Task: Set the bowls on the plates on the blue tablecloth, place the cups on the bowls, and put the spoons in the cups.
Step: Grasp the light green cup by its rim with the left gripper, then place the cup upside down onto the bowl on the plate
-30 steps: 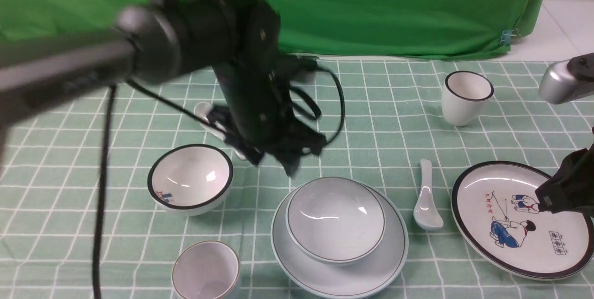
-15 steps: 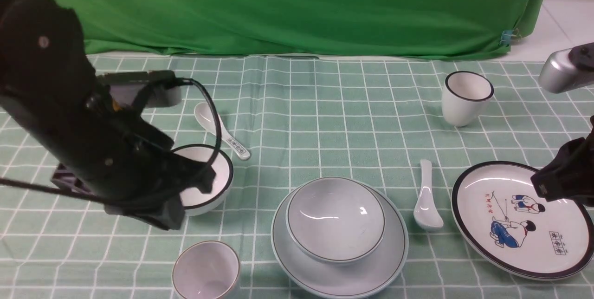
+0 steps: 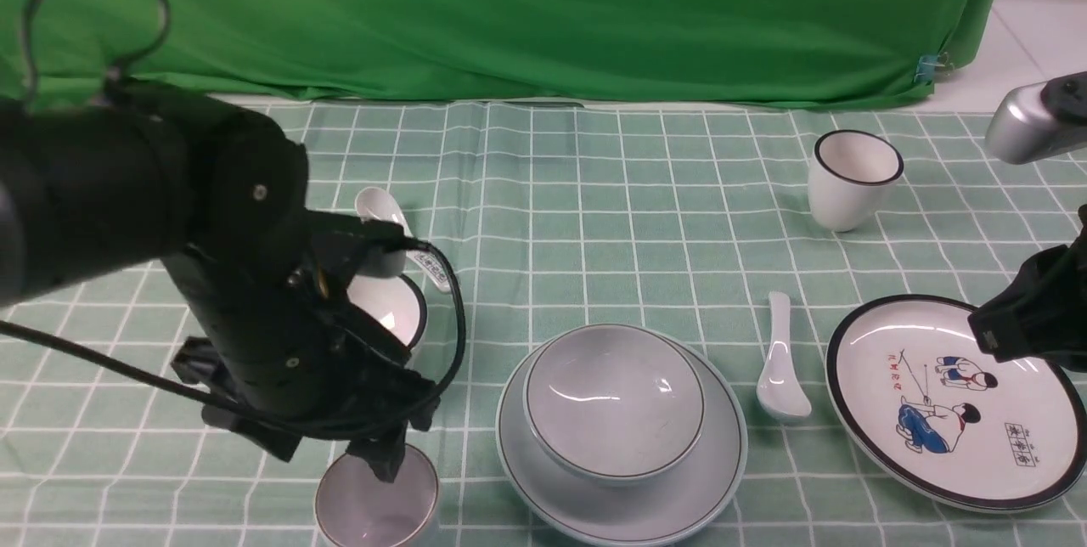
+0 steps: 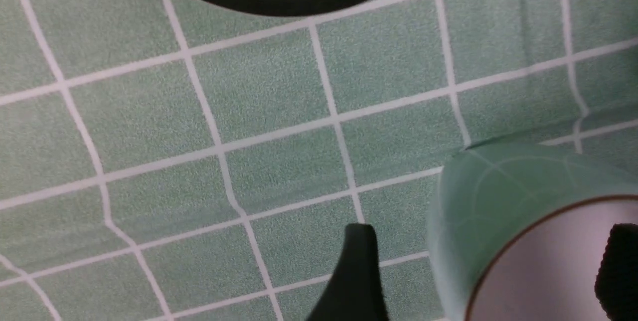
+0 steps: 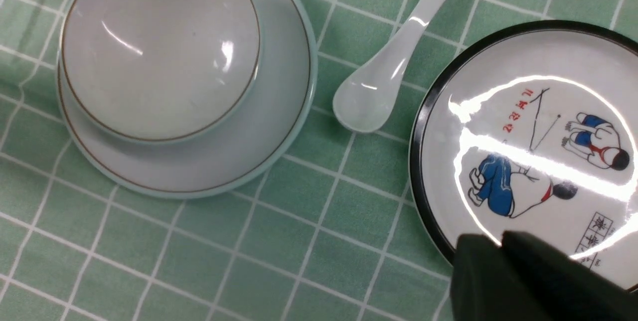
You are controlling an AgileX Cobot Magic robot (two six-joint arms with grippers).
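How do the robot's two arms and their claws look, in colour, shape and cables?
The left arm is thick, rounded and black, with thin black cable looping around it. The left claw has tapered black tips. The right claw is black too; a rounded silver part sits above it.

A bowl (image 3: 613,398) sat on the middle plate (image 3: 630,520), a spoon (image 3: 780,377) lay between it and the right plate (image 3: 883,335), and a cup (image 3: 852,177) stood behind.

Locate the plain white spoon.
Front view, right of centre: the plain white spoon lies on the blue tablecloth between the pale blue plate and the black-rimmed cartoon plate, bowl end toward the camera.
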